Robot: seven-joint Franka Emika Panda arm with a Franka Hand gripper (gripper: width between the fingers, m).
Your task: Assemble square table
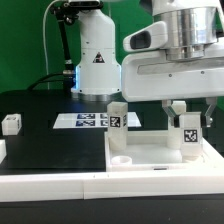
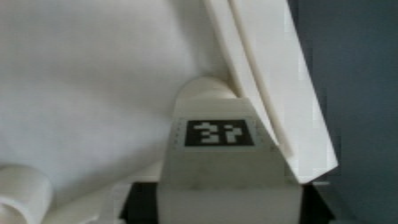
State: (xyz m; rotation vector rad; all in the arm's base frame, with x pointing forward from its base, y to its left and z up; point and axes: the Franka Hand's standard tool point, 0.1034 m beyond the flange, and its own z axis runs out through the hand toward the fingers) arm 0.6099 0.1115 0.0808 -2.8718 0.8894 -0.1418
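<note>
We judge leg-fitting to be the step in hand. The jaws are clenched on a leg post that stands upright at the near corner of the square slab, toward the exterior view's right. In the wrist view the fingers lie to the left and right of its tagged side. A second post stands at the far corner behind it. Next, we think, comes turning the held post into its socket, kept plumb, without shifting the slab on the counter.
</note>
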